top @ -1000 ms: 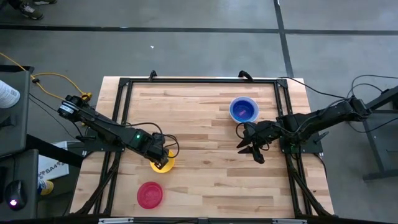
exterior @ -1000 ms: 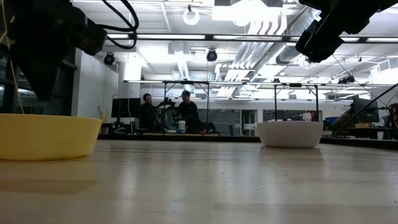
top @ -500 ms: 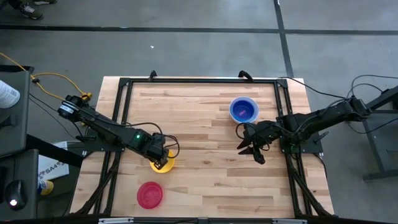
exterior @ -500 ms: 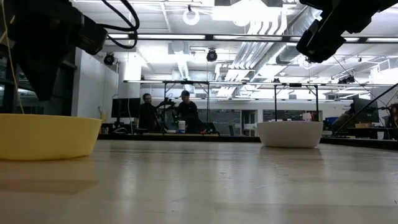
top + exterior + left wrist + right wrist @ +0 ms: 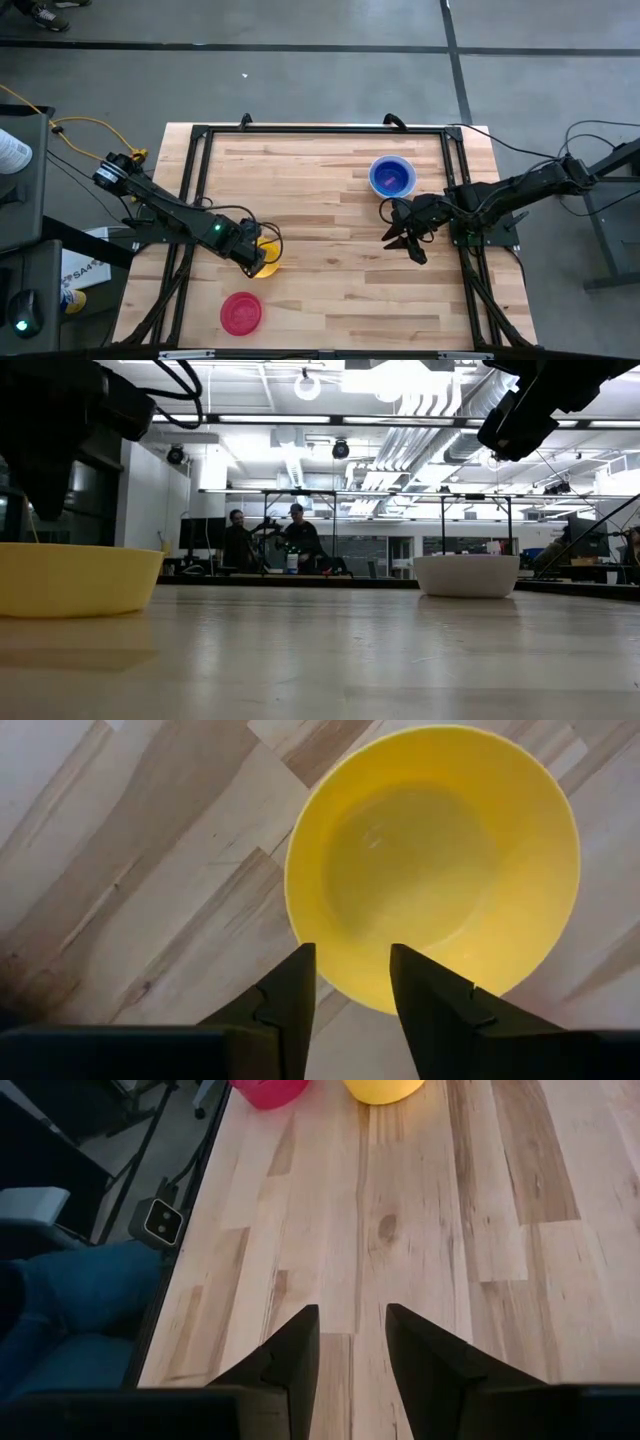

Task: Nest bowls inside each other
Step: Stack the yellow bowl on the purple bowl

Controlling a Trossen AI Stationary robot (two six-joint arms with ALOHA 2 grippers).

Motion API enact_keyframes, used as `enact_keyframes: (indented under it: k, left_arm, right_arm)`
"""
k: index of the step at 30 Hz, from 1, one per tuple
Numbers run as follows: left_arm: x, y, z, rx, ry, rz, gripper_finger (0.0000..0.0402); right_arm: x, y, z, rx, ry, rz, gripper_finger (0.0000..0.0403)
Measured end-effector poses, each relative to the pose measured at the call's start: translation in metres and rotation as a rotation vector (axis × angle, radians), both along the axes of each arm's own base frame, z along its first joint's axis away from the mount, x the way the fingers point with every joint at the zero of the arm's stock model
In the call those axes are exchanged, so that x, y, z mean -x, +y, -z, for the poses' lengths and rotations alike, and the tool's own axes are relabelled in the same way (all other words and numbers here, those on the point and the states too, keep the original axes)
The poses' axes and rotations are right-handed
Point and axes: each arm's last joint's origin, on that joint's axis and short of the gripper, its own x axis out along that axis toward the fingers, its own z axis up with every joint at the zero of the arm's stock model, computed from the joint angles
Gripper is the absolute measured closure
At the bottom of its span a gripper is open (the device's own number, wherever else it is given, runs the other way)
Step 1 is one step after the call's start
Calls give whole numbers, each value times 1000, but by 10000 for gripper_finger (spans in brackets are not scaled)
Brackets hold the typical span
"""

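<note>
The yellow bowl [image 5: 432, 860] stands upright on its base on the wooden table [image 5: 330, 270], toward the near left. My left gripper [image 5: 348, 952] hangs open just above it, pointing down, its fingers over the bowl's rim; in the low view it stays clear of the yellow bowl [image 5: 75, 578]. The red bowl [image 5: 240, 313] rests near the table's front edge. The blue bowl [image 5: 391, 177] sits inside the white bowl [image 5: 467, 575] at the far right. My right gripper [image 5: 392, 234] waits open above the table, near the white bowl.
Black frame rails [image 5: 200, 150] run along the table's edges. Bare wood lies between the yellow bowl and the white bowl. People stand far off in the room [image 5: 270, 540] behind the table.
My left gripper has shifted a little toward the table's near left, staying over the yellow bowl. The bowl has kept its place on the table.
</note>
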Motion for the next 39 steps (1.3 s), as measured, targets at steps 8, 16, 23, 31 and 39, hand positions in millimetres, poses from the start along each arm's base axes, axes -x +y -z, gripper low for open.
enact_keyframes:
  k: [8, 16, 23, 31, 39]
  left_arm:
    - [9, 2, 22, -6, 34, -28, 271]
    - [12, 3, 34, 3, 38, -19, 271]
    - [7, 2, 33, -20, -19, 18, 271]
    - [7, 3, 34, -54, -26, 28, 271]
    - [2, 18, 38, -44, -11, 14, 271]
  right_arm:
    - [0, 2, 0, -8, 3, -1, 291]
    - [0, 4, -1, -23, -9, -3, 291]
    - [-1, 4, -3, -28, -28, -3, 291]
    - [-1, 4, -3, -29, -27, -5, 291]
    - [-1, 4, -3, -25, -28, -8, 291]
